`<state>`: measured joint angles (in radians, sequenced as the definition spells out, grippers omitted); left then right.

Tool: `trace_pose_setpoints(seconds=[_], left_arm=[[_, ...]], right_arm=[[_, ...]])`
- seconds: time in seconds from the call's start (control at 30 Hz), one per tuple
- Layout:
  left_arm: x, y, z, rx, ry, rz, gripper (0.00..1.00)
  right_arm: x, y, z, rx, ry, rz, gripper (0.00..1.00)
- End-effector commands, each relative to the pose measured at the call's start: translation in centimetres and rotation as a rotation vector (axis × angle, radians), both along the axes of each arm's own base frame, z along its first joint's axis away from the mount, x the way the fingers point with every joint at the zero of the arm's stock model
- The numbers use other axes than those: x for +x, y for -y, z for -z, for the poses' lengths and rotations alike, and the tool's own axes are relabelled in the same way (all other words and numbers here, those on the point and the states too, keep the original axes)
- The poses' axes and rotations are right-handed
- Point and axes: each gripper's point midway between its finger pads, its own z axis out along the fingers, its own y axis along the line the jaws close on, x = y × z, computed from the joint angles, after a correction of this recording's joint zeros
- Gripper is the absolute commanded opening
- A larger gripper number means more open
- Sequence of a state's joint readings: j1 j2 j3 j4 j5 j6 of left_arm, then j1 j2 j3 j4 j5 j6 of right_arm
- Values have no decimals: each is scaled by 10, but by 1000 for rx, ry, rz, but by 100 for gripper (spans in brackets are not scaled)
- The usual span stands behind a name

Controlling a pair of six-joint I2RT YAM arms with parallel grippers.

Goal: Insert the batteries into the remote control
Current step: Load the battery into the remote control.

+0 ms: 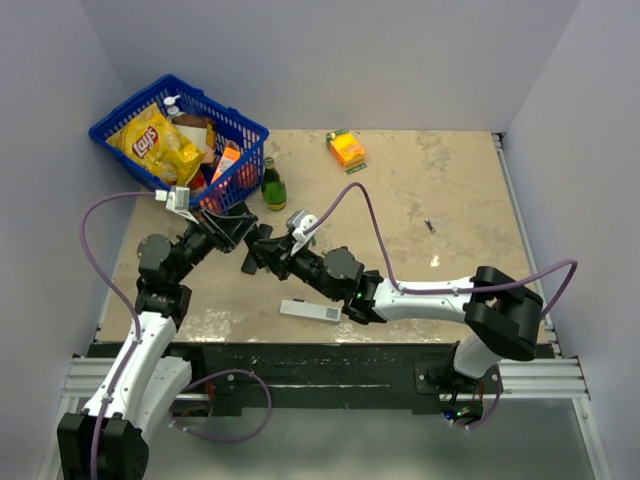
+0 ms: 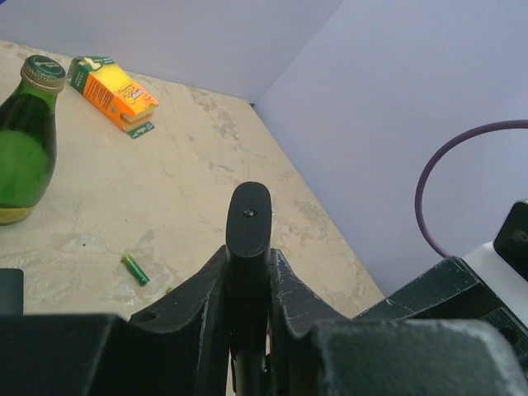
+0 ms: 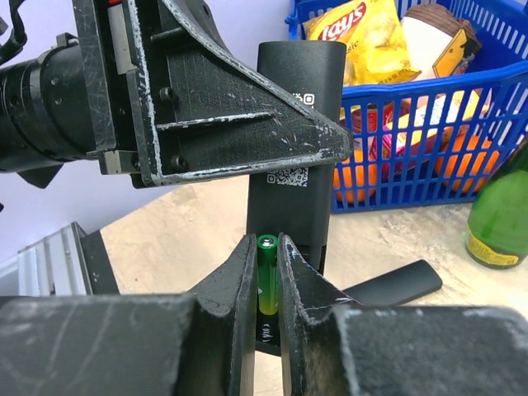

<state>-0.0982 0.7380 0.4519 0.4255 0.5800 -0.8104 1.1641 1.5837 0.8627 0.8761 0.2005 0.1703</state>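
The left gripper (image 2: 247,266) clamps the remote control (image 2: 248,216) upright, apparently so the right gripper (image 3: 266,249), pinching a battery (image 3: 266,276), can press it into the remote's lower back.

Black arms (image 1: 330,270), white forearm shells (image 1: 430,298), purple cables (image 2: 420,194); scuffed black gripper fingers (image 3: 239,293).

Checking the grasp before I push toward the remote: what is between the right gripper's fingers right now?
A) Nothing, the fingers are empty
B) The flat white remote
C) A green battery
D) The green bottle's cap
C: in the right wrist view, the right gripper is shut on a green battery, held upright just in front of the black remote control.
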Motion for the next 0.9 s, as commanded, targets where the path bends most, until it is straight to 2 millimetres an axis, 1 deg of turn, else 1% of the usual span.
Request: trace_pose_setpoints(seconds=[0.0,0.07,0.1,0.13,0.2,0.23,0.47,0.6,0.63,0.67,0.73,0.77,0.87], left_arm=[[-2,-1,-46,-102,132,-4,0],[1,-2,-47,-111,134,-11,0],[3,-3,-45,-118,125,-19,0],[3,-4,-46,-120,135,-23,0],[5,-4,-44,-125,134,-29,0],[5,-5,-45,-124,141,-33,0],[5,-9,-42,-117,159,-63,0],[2,-6,-41,-125,167,-37,0],[2,-5,-39,-123,162,-34,0],[2,-6,-36,-127,156,-35,0],[-1,-5,-38,-148,171,-28,0],[-1,-5,-35,-152,165,-27,0],[-2,-4,-35,-173,166,-12,0]], right_arm=[[7,-6,16,-87,-21,28,0],[8,-7,22,-113,-33,31,0],[10,-8,19,-114,-36,38,0],[11,-8,29,-148,-49,43,0],[13,-9,31,-167,-52,49,0],[14,-8,36,-187,-59,56,0],[18,-2,42,-220,-66,79,0],[23,2,48,-213,-91,77,0],[23,2,47,-207,-89,77,0],[23,2,47,-207,-87,74,0],[21,1,48,-203,-84,65,0],[21,1,48,-206,-83,62,0],[22,-1,51,-218,-81,62,0]])
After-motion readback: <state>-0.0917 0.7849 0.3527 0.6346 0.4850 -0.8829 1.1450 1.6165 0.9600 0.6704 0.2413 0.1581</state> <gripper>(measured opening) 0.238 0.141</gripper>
